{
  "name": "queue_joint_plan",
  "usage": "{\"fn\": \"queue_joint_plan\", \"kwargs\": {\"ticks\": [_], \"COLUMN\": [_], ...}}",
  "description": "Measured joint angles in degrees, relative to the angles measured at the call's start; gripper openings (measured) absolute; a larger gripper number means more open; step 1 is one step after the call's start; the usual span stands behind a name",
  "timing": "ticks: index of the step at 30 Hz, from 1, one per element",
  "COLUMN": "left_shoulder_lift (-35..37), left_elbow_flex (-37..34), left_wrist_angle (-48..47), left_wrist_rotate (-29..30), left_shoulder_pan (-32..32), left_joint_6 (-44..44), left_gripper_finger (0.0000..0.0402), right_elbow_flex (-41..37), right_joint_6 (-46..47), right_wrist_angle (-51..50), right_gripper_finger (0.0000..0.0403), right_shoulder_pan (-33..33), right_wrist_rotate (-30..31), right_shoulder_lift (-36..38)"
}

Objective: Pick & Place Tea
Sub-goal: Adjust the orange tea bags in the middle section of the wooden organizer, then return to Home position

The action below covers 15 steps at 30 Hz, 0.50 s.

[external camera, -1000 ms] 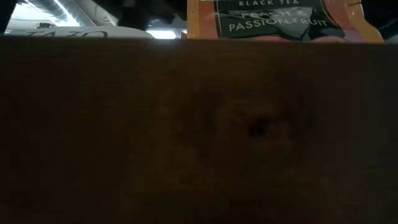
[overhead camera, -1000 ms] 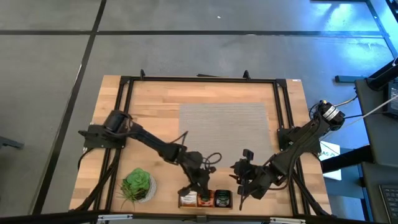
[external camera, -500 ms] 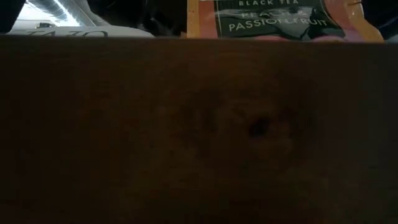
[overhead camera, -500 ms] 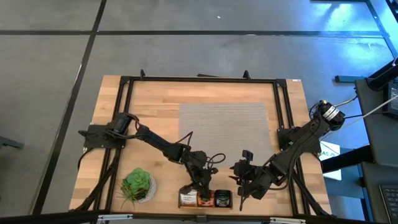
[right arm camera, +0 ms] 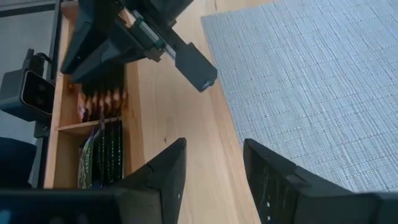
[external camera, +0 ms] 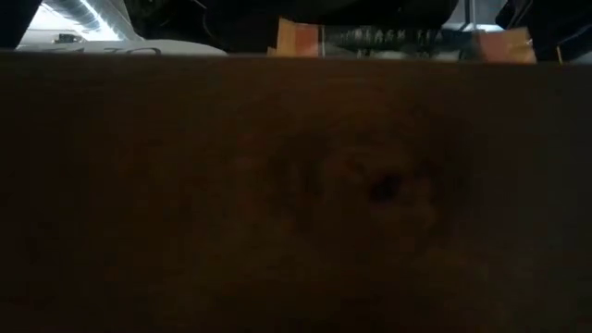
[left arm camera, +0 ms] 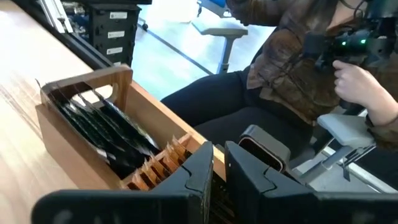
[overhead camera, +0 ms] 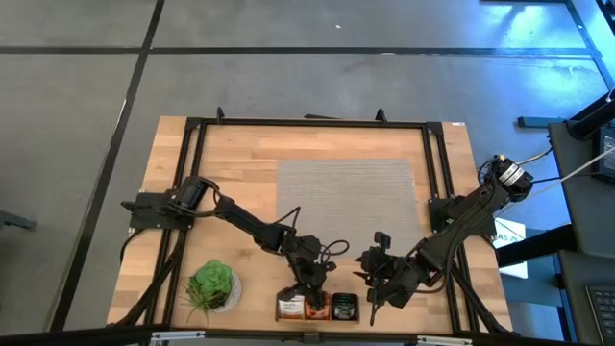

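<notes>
A wooden box with three compartments stands at the table's near edge. It holds orange sachets and black sachets standing on edge. My left gripper hangs just over the box, shut on an orange tea sachet; only the sachet's upper strip shows above the box's wall in the low view. My right gripper waits open beside the box, above bare wood, with nothing between its fingers. My left gripper holds the orange sachet from above, its fingers slanting down toward the box. The fingers themselves hide the place of contact, so which part they have cannot be told. The sachet stands upright, print facing the near edge, its lower part sunk behind the box's wall.
A grey mat covers the table's middle. A green potted plant stands left of the box. A black frame runs round the table. Beyond the near edge sits a person, one hand raised.
My left gripper has gone down toward the box, still shut on the orange sachet. In the low view the sachet has sunk behind the box's wall: its whole printed label showed before, now only the upper strip.
</notes>
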<state>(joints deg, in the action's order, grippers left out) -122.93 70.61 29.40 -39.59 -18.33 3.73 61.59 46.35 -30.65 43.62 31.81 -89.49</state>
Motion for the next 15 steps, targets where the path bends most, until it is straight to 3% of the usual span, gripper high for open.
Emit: {"fn": "queue_joint_plan", "kwargs": {"ticks": [9,15], "left_shoulder_lift": [0.4,4.0], "left_elbow_flex": [0.0,-0.1], "left_wrist_angle": [-0.5,-1.1], "left_wrist_rotate": [-3.8,-8.4], "left_shoulder_pan": [1.6,4.6], "left_joint_6": [1.9,2.6], "left_gripper_finger": [0.0038,0.0038], "right_elbow_flex": [0.0,0.0], "right_joint_6": [-0.1,-0.5], "right_wrist_angle": [0.1,-0.7], "right_gripper_finger": [0.0161,0.0161], "right_shoulder_pan": [0.0,-1.5], "right_wrist_rotate": [0.1,7.1], "right_shoulder_lift": [0.0,0.0]}}
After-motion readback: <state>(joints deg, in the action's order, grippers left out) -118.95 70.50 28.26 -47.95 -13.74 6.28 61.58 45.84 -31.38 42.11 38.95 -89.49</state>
